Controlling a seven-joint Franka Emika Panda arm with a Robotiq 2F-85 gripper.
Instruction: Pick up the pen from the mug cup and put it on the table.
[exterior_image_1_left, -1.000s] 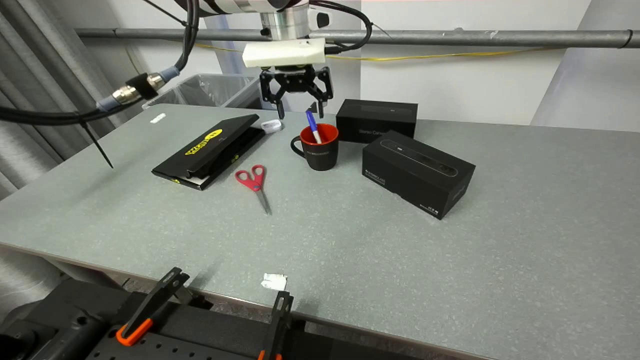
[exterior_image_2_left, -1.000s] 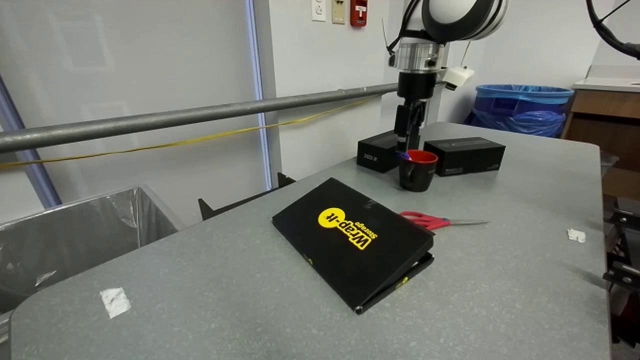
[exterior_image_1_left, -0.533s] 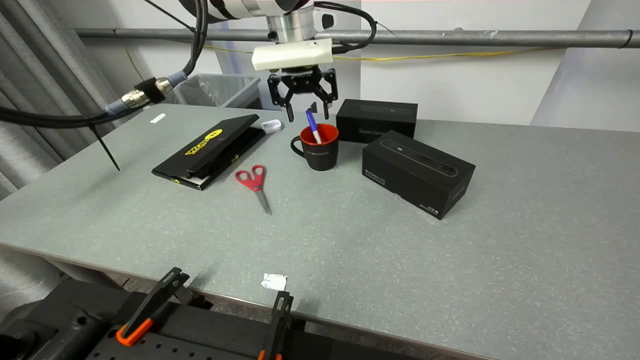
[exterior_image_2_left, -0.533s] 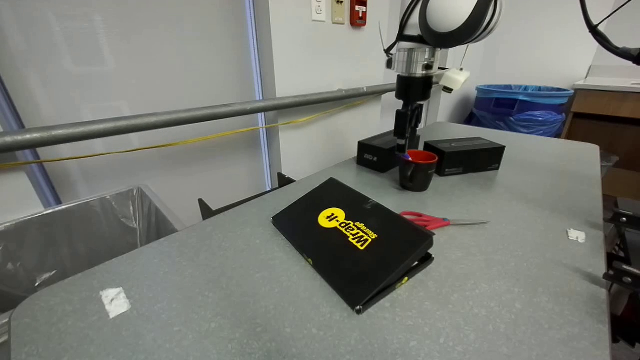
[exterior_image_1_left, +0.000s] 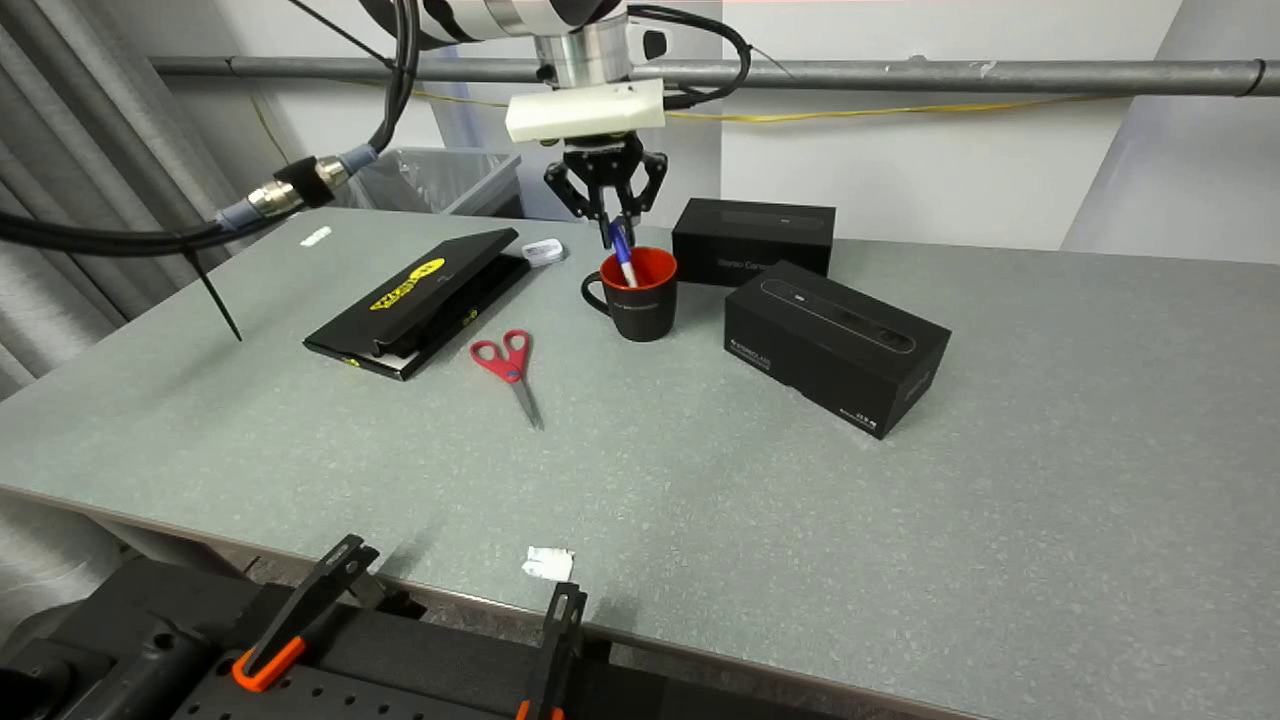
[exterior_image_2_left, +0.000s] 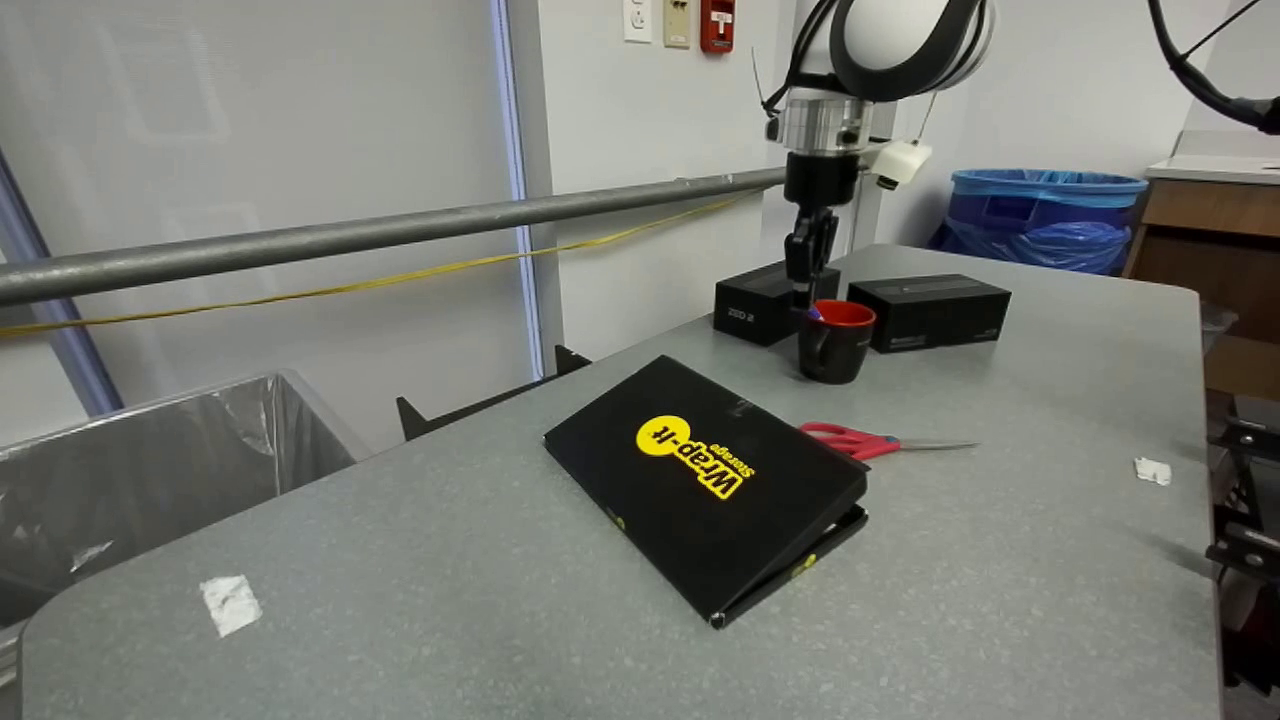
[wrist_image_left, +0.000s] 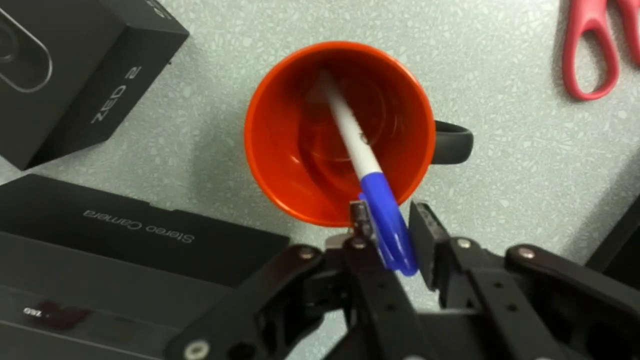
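The mug cup (wrist_image_left: 280, 145), dark outside and red inside, stands upright on the grey table (exterior_image_1_left: 620, 480). Leaning in it is the pen (wrist_image_left: 356, 145), white barrel down and blue cap (wrist_image_left: 382, 200) sticking out over the rim. My gripper (wrist_image_left: 391, 215) has come down just above the mug and is closing on the cap, which slants between its pads. One finger (wrist_image_left: 360, 217) lies against the clip side; a sliver of background shows by the opposite fingertip. In both exterior views the gripper (exterior_image_1_left: 617, 238) hangs over the mug's rim; there the pen (exterior_image_2_left: 813, 313) is mostly hidden from one side.
Two black boxes (exterior_image_1_left: 755, 240) (exterior_image_1_left: 838, 345) stand close beside the mug. Red-handled scissors (exterior_image_1_left: 512, 368) lie near its handle side, with a flat black box (exterior_image_1_left: 430, 300) beyond. A small white object (exterior_image_1_left: 543, 252) sits by that box. Clamps (exterior_image_1_left: 560, 640) line the table's front edge.
The gripper has shifted toward the mug and slightly down. Its jaws, wide apart before, have drawn together around the pen. The pen's capped end has shifted slightly; the mug has stayed put.
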